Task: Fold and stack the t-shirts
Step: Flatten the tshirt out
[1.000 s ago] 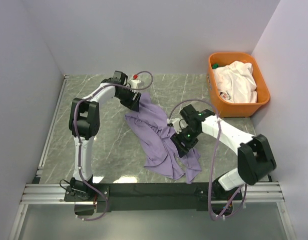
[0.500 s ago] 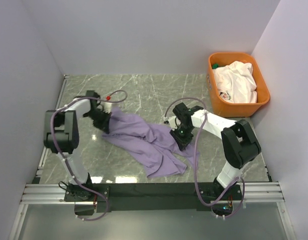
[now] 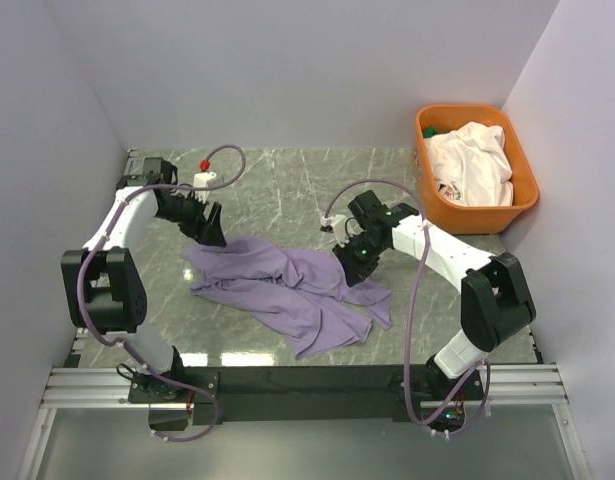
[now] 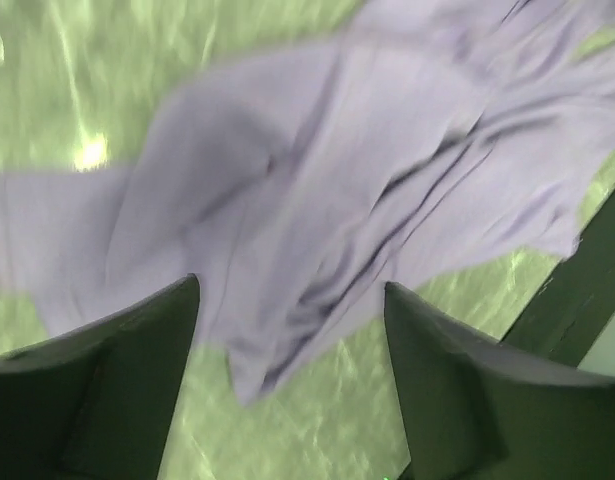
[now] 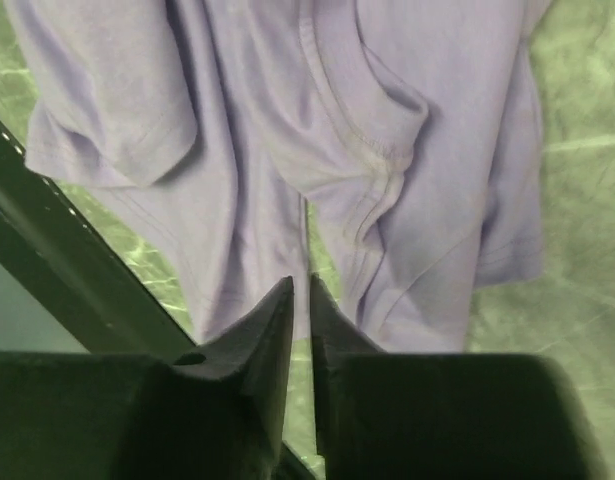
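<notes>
The lavender t-shirt [image 3: 287, 285] lies crumpled and spread out on the marble table, between the two arms. My left gripper [image 3: 211, 230] hovers open over the shirt's far left corner; the left wrist view shows lavender cloth [image 4: 337, 180] below the gripper [image 4: 292, 285] and nothing held. My right gripper [image 3: 353, 262] sits above the shirt's right part. In the right wrist view its fingers [image 5: 277, 340] are almost together with nothing between them, just above the collar and sleeve folds [image 5: 387, 150]. The white t-shirt [image 3: 472, 160] is bunched inside the orange tub [image 3: 525, 195].
The orange tub stands at the back right against the wall. White walls close in the table on the left, back and right. A black rail [image 3: 307, 380] with both arm bases runs along the near edge, and the rail [image 5: 67, 250] shows in the right wrist view.
My left gripper dragged the lavender shirt leftward, then opened and let go, rising well up. The shirt now lies wider and flatter. My right gripper closed and moved a little toward the back of the table.
</notes>
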